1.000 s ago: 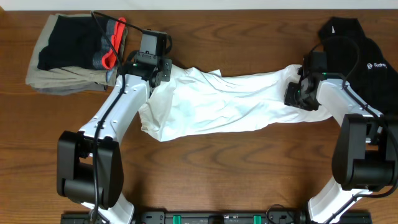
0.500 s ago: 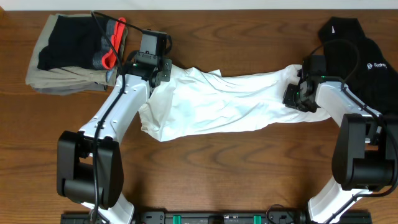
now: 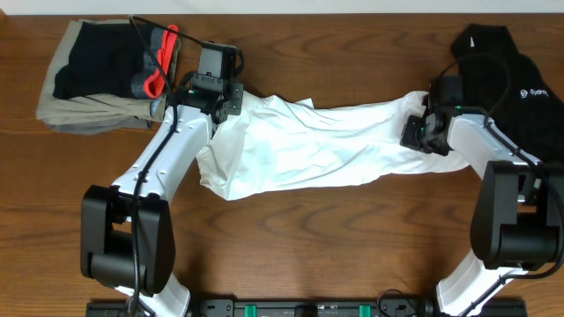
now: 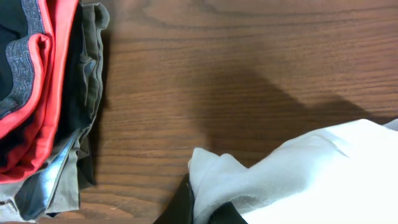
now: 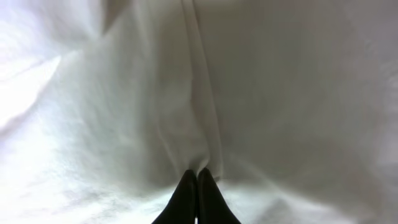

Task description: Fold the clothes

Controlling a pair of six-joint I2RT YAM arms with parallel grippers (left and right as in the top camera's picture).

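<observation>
Your L tool (image 4: pixel 203 210) & R tool (image 5: pixel 198 194) each pinch the white T-shirt (image 3: pixel 308 145), jaws narrow, cloth stretched across the table (image 3: pixel 308 233).

The T-shirt (image 3: pixel 308 145) lies stretched across the middle of the counter (image 3: pixel 308 255), its left end pinched in the left tool (image 4: pixel 202 208) and its right end in the right tool (image 5: pixel 198 186). The folded stack (image 3: pixel 101 75) sits at the far left corner, near the shirt but apart from it. The other top (image 3: pixel 520 79) lies at the far right, just beside the shirt's right end.
</observation>
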